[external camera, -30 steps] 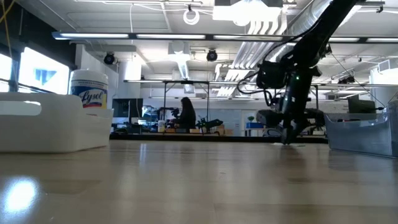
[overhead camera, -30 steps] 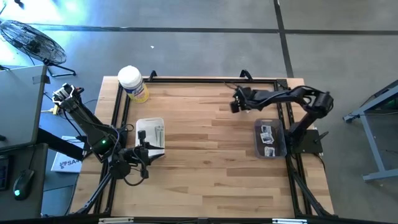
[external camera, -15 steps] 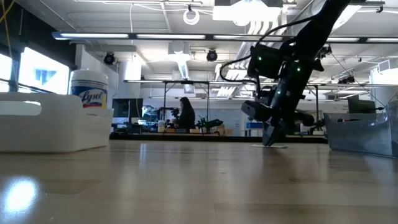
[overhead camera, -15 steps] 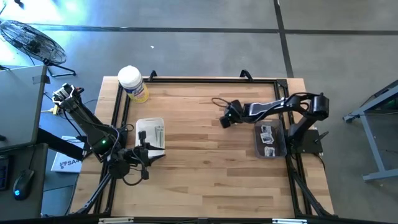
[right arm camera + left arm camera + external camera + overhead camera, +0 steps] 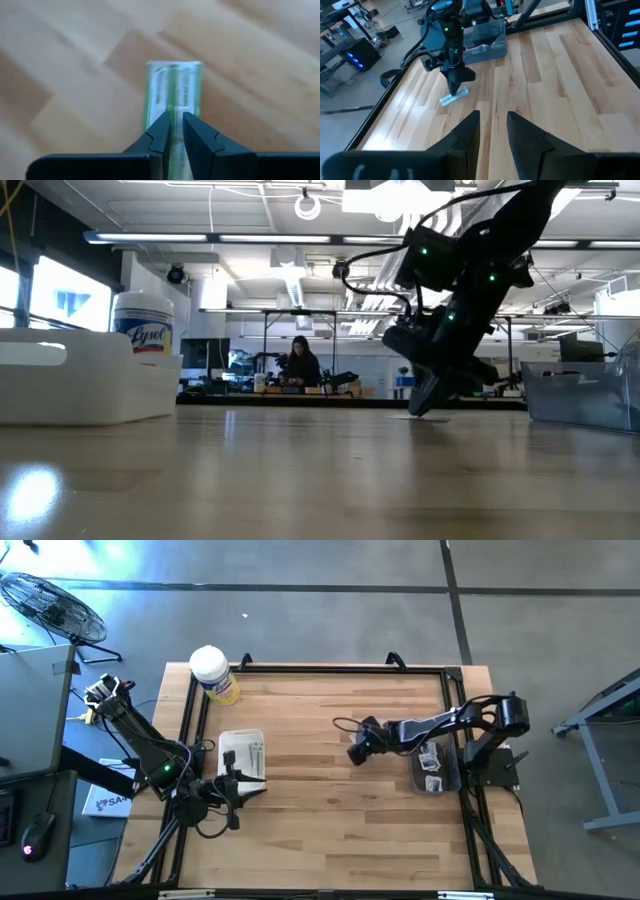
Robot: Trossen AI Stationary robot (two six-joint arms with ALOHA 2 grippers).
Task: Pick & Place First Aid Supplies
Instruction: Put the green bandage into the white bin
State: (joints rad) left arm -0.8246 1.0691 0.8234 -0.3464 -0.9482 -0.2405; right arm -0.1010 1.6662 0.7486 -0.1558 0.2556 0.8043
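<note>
A narrow pale greenish wrapped strip [image 5: 172,92] lies flat on the wood at mid-table, also seen in the left wrist view [image 5: 454,98] and the low view [image 5: 420,416]. My right gripper [image 5: 356,752] stands on it, shut, slanting down from the right. More packets, white with dark print [image 5: 431,757], lie in a grey bin [image 5: 417,772] at the right edge. My left gripper [image 5: 493,125] waits open by the white tray [image 5: 243,740] at the left. My right gripper [image 5: 176,125] presses its shut fingertips [image 5: 161,134] down on the near end of the strip [image 5: 172,112]. It comes slanting down from the table's right side, fingers along the strip. The strip lies flat on the table beneath the tips.
A white-lidded yellow canister [image 5: 213,675] stands at the far left corner. The white tray holds a few small items [image 5: 256,754]. A black frame rail [image 5: 320,668] borders the table. Bare wood [image 5: 320,810] spreads between tray and bin.
My right gripper has moved from near the far right corner toward the table's left and near edge, staying low with its tips on the wood. The greenish strip has slid along the table with it, lying flat throughout.
</note>
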